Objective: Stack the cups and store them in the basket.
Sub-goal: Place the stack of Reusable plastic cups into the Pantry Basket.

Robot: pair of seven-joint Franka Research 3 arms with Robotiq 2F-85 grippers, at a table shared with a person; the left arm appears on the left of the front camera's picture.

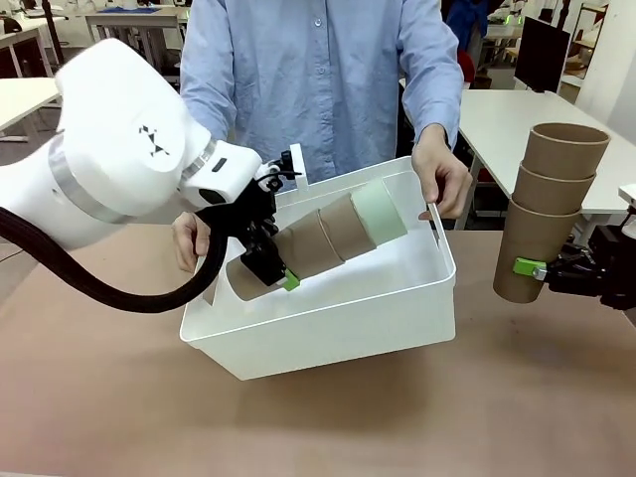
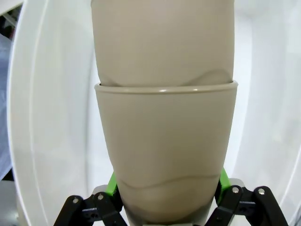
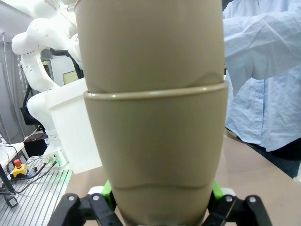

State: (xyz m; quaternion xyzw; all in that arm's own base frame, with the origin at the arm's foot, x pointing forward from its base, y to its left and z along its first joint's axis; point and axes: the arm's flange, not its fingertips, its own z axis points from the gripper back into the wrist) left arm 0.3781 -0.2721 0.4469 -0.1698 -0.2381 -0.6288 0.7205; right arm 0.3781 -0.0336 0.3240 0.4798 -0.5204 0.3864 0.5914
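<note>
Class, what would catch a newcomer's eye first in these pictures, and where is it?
The left end effector holds a slanted cup stack, tipped with a mint-green cup, pointing into the white basket, which a person holds tilted with both hands. At the right, the right end effector grips an upright stack of three brown cups.

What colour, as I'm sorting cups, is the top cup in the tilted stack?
That cup is pale mint green, clearest in front view.

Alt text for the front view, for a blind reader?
The left gripper holds a tilted stack of brown cups tipped with a green cup over a white basket, which a person holds tilted. The right gripper holds a second stack upright beside the basket.
</note>
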